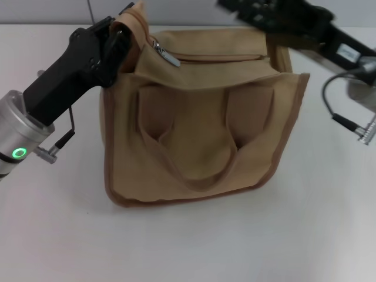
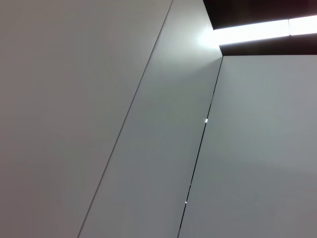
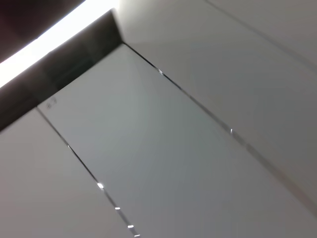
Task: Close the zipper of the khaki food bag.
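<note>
The khaki food bag (image 1: pixel 200 141) stands on the white table in the head view, handles hanging down its front. Its zipper (image 1: pixel 220 57) runs along the top panel, and the silver slider and pull tab (image 1: pixel 167 56) sit near the left end. My left gripper (image 1: pixel 123 36) is at the bag's top left corner, shut on a raised flap of khaki fabric (image 1: pixel 136 22). My right gripper (image 1: pixel 261 17) hovers, blurred, above the bag's top right, at the far end of the zipper. Neither wrist view shows the bag or any fingers.
A black cable with a metal connector (image 1: pixel 352 126) hangs from the right arm beside the bag's right edge. Bare white table (image 1: pixel 194 247) lies in front of the bag. Both wrist views show only pale wall panels (image 2: pixel 148 148) and a light strip (image 3: pixel 49 42).
</note>
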